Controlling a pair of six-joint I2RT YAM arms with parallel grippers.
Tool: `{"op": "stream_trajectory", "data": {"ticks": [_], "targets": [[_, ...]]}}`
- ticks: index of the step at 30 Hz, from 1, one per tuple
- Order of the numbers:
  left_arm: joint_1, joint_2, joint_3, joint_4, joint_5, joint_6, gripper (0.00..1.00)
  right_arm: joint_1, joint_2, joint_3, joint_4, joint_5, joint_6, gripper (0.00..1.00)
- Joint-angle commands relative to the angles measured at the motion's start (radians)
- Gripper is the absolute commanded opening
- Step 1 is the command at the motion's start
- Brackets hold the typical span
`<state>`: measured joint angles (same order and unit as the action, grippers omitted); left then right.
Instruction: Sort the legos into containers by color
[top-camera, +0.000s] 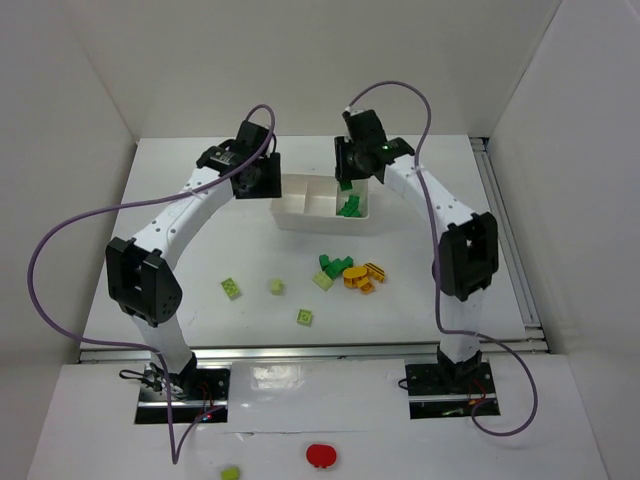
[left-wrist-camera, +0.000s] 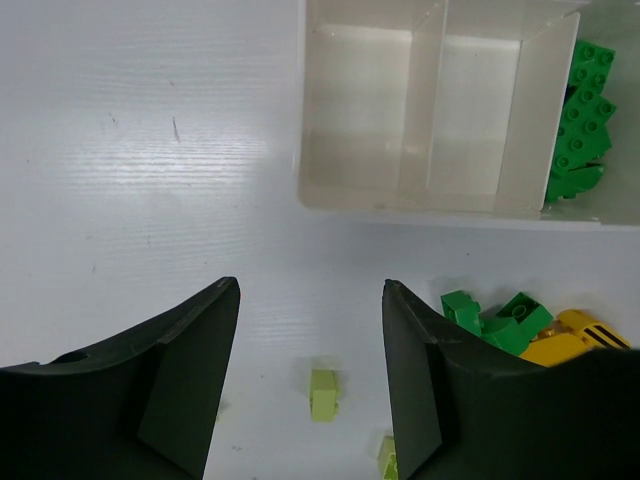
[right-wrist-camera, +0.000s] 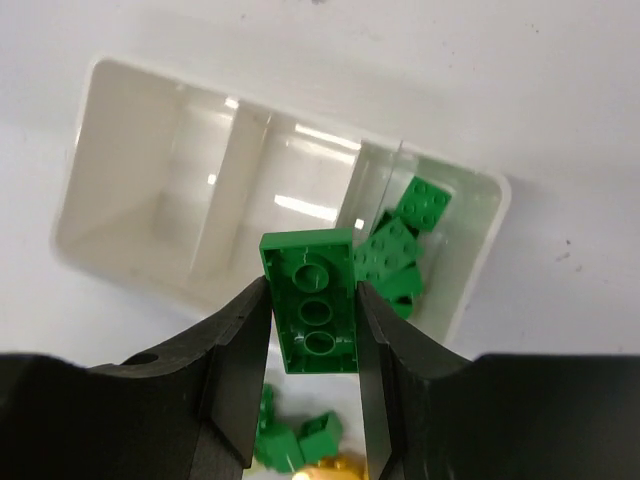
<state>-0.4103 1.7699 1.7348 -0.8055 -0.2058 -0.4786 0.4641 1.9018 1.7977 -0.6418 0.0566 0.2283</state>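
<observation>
The right pincer (right-wrist-camera: 312, 305) was clamped on a dark green brick (right-wrist-camera: 308, 258) above the white tray (right-wrist-camera: 100, 170); the left pincer (left-wrist-camera: 311, 295) stood apart, empty, over the desk (left-wrist-camera: 150, 180) beside it.

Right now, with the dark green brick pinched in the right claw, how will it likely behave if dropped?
The dark green brick looks rigid: the right claw pinches its long sides without any bending. Its glossy plastic is probably slippery, so it might twist. Small and hollow underneath, it is likely light and may bounce in the white tray.
</observation>
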Motion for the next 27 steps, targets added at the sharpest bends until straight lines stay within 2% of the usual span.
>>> {"op": "stream_trajectory", "data": {"ticks": [1,3,6,14,16,18,19,21,24,27], "targets": [[0.001,-0.030,-0.003,-0.017,-0.017,0.004,0.69,-0.016,0.153,0.142,-0.085,0.023,0.035,0.34],[0.001,-0.030,-0.003,-0.017,-0.017,0.005,0.69,-0.025,0.199,0.224,-0.108,0.052,0.036,0.34],[0.001,-0.049,-0.003,-0.017,-0.017,0.005,0.71,-0.036,0.226,0.250,-0.098,0.100,0.083,0.36],[0.001,-0.038,0.008,-0.017,-0.017,0.005,0.71,-0.036,0.157,0.131,-0.041,0.103,0.135,0.37],[0.001,-0.038,0.008,-0.017,-0.017,0.005,0.71,-0.036,0.148,0.095,-0.041,0.112,0.135,0.49],[0.001,-0.029,0.017,-0.017,-0.017,0.005,0.71,-0.036,0.138,0.086,-0.041,0.112,0.144,0.66],[0.001,-0.029,0.017,-0.017,-0.008,0.005,0.71,-0.036,0.129,0.074,-0.041,0.112,0.144,0.78],[0.001,-0.029,0.017,-0.017,-0.007,0.005,0.71,-0.036,0.103,0.074,-0.041,0.121,0.144,0.86],[0.001,-0.029,0.026,-0.017,-0.007,0.005,0.71,-0.007,0.009,0.026,-0.029,0.160,0.144,0.85],[0.001,-0.029,0.026,-0.017,-0.007,0.014,0.71,0.040,-0.145,-0.140,0.036,0.160,0.123,0.75]]}}
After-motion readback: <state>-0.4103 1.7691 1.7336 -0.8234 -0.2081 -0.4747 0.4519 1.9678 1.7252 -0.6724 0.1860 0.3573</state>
